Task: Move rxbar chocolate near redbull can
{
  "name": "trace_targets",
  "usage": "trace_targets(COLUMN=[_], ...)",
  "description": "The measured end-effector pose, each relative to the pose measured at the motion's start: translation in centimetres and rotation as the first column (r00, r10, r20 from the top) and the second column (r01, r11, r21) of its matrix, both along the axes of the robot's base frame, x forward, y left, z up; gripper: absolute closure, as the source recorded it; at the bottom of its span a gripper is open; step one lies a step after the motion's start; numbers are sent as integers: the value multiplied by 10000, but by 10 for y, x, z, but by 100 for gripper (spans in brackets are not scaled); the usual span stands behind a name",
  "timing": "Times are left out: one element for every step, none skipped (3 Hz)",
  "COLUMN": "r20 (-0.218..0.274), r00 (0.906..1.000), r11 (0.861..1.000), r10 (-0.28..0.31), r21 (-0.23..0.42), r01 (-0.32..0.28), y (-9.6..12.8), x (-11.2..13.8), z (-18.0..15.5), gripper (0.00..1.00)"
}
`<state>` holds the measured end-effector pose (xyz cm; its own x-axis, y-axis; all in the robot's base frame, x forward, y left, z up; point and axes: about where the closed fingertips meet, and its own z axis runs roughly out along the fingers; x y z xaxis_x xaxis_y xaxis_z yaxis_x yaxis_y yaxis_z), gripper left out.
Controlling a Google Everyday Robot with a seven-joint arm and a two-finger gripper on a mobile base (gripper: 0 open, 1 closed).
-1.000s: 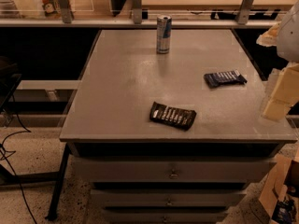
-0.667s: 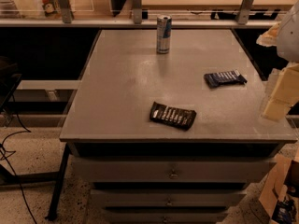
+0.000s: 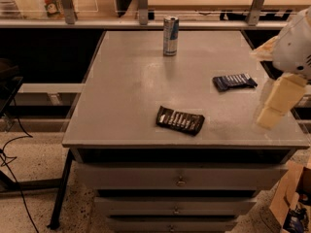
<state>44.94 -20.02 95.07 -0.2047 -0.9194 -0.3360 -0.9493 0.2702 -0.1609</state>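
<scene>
The rxbar chocolate [image 3: 180, 120], a flat black-brown bar with a row of white lines, lies near the front edge of the grey table [image 3: 126, 81]. The redbull can [image 3: 170, 35], slim, silver and blue, stands upright at the table's far edge, well apart from the bar. My gripper [image 3: 277, 103] shows at the right edge as pale cream fingers hanging over the table's right side, away from both the bar and the can. It holds nothing that I can see.
A dark navy bar [image 3: 234, 81] with bluish-white print lies on the right side of the table. Drawers [image 3: 181, 181] sit under the tabletop. A counter with posts [image 3: 142, 4] runs behind. A cardboard box [image 3: 294, 203] stands on the floor at lower right.
</scene>
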Motion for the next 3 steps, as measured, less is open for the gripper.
trace_targets(r20=[-224, -214, -92], r00=[9965, 9913, 9871], r11=[9831, 9437, 8948], r10=[806, 1296, 1596], r21=[1669, 3096, 4236], r01=[-758, -1167, -1407], y=[44, 89, 126], x=[8, 21, 27], z=[-34, -65, -87], gripper=[0, 0, 0])
